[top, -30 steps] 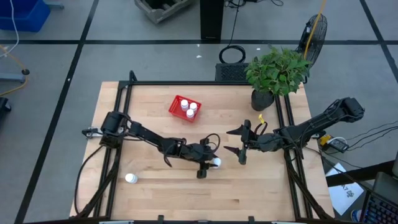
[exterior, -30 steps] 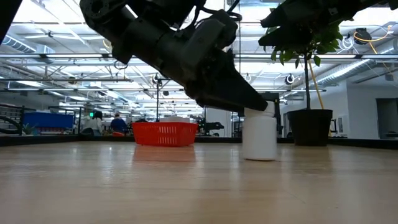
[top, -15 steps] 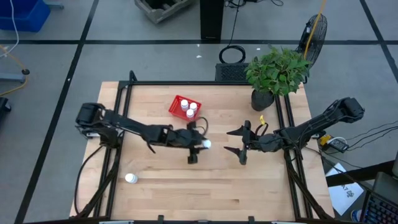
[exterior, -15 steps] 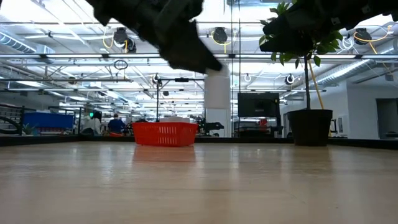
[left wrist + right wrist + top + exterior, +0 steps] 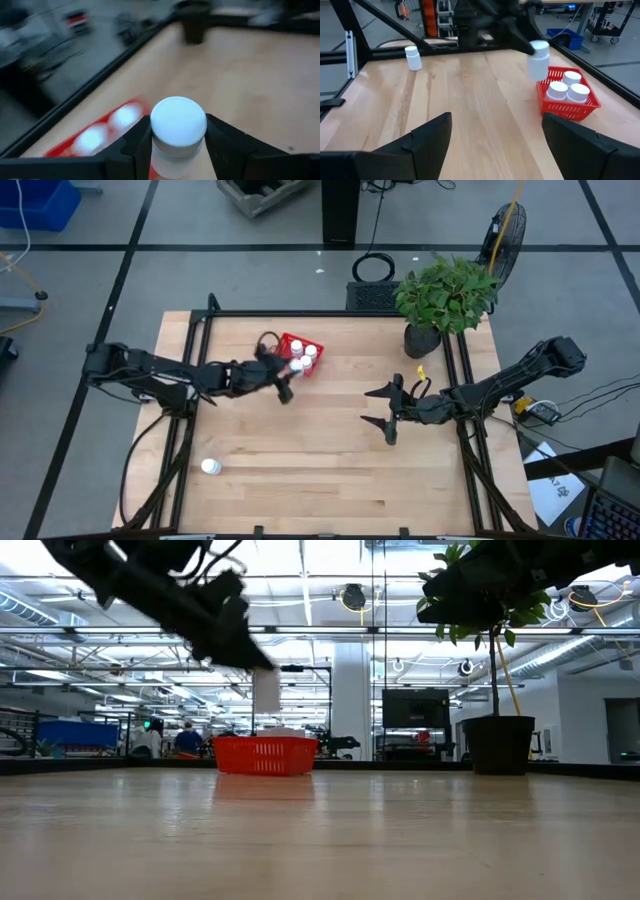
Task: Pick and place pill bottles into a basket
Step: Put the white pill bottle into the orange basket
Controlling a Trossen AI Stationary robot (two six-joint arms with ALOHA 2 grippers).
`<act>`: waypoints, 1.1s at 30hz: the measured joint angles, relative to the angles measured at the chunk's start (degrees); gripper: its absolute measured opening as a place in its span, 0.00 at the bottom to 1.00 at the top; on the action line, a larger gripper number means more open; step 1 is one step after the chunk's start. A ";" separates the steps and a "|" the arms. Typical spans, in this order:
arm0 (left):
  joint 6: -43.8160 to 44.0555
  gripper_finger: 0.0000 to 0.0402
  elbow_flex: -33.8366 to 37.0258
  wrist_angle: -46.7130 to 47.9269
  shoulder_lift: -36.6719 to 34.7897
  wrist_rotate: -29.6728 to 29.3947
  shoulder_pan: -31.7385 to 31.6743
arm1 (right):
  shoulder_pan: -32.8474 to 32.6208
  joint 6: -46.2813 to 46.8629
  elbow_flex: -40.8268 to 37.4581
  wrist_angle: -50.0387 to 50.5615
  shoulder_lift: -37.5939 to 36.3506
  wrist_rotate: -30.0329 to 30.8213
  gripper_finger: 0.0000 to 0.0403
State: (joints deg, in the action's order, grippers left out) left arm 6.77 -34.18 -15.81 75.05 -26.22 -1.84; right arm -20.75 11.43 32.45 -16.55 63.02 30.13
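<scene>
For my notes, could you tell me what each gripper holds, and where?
Left gripper clamps a pill bottle just below its cap; right gripper holds nothing.

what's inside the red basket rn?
Three white bottles stand in the basket. A fourth bottle hangs in the left hand beside it, not yet in. The basket floor under them is covered.
</scene>
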 joint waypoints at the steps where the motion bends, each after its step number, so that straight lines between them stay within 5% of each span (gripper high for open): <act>1: 1.15 0.40 1.10 0.32 -0.30 -1.65 -0.93 | 0.00 -0.07 0.00 -0.30 0.00 0.00 0.75; 8: 8.08 0.40 6.40 -8.23 -0.24 -3.78 -8.03 | 0.00 -0.13 0.02 -0.89 0.00 -0.11 0.75; 14: 8.31 0.40 6.86 -9.20 0.12 1.15 -11.11 | 0.00 -0.12 0.02 -0.68 0.00 -0.13 0.75; 33: 8.37 0.40 6.86 -11.50 3.57 4.53 -11.41 | 0.00 -0.07 0.02 -0.77 0.00 -0.13 0.75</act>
State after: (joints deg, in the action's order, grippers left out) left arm 15.14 -27.31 -27.30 78.62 -21.70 -13.26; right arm -20.75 11.36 32.47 -17.32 63.02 30.00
